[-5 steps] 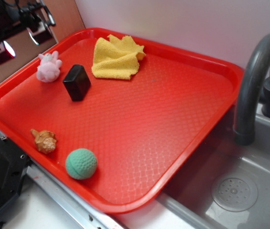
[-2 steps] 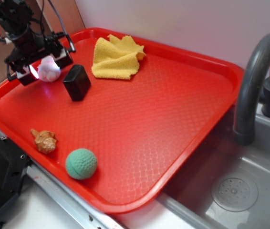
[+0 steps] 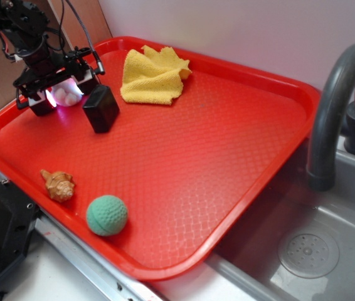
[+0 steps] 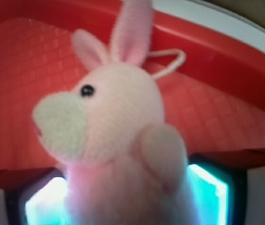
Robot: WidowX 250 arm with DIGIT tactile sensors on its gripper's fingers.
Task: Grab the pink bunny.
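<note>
The pink bunny (image 3: 68,95) sits at the far left corner of the red tray (image 3: 240,157), close to the tray's left rim. The hand (image 3: 63,94) is lowered over the bunny, with one finger (image 3: 41,102) to the bunny's left and the other to its right, so that the toy lies between them; the fingers are spread, and whether they touch the toy cannot be told from the exterior view. A pale light glows at the base of the hand beside the toy. In the wrist view the pink bunny (image 4: 118,140) fills most of the frame, upright, with its white muzzle turned left, one black eye showing, two ears raised and a thin loop of cord behind the ears; the textured tray floor and its raised rim lie behind it. A black block (image 3: 101,108) stands just right of the hand, tilted on the tray. A crumpled yellow cloth (image 3: 154,75) lies at the far edge of the tray. A tan seashell (image 3: 58,185) and a green ball (image 3: 107,215) rest near the tray's near left rim, well apart from the bunny. A grey sink (image 3: 315,244) with a dark faucet (image 3: 337,106) lies to the right of the tray.
</note>
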